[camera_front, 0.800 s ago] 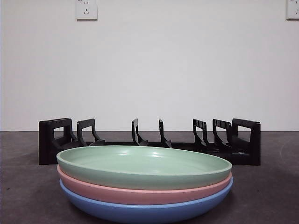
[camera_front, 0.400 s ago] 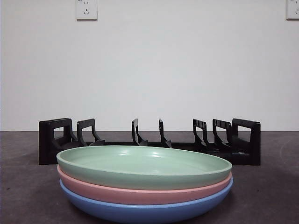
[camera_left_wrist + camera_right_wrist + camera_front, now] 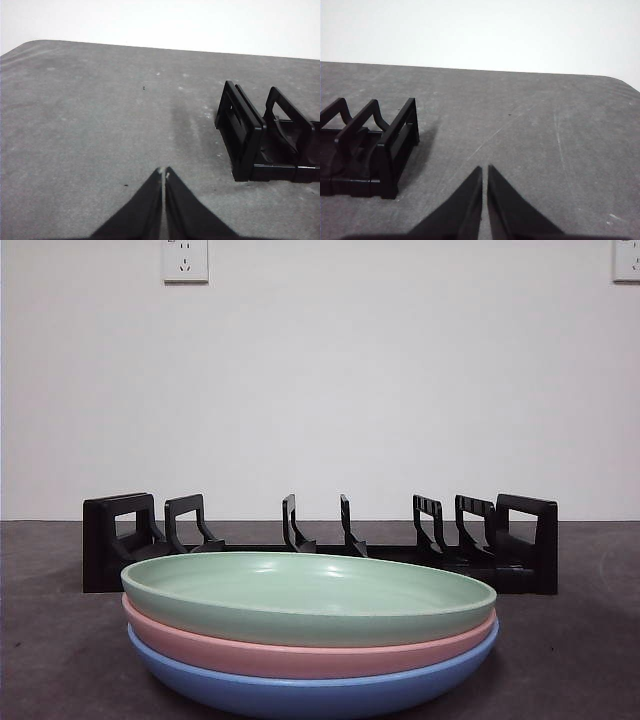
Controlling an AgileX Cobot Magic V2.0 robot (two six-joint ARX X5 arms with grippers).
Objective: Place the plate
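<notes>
Grey table (image 3: 60, 640): 3 stacked plates (image 3: 310, 595), 1 rack (image 3: 320, 545).

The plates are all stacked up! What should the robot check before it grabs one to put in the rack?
1. Green plate on top of the pink plate and blue plate, free to lift: ok.
2. Black rack slots hold nothing: ok.
3. Left claw shut, holding nothing, needs opening: not ok.
4. Right claw shut, holding nothing, needs opening: not ok.
5. Claws near the plates: not ok; both wait beyond the rack's ends.
</notes>
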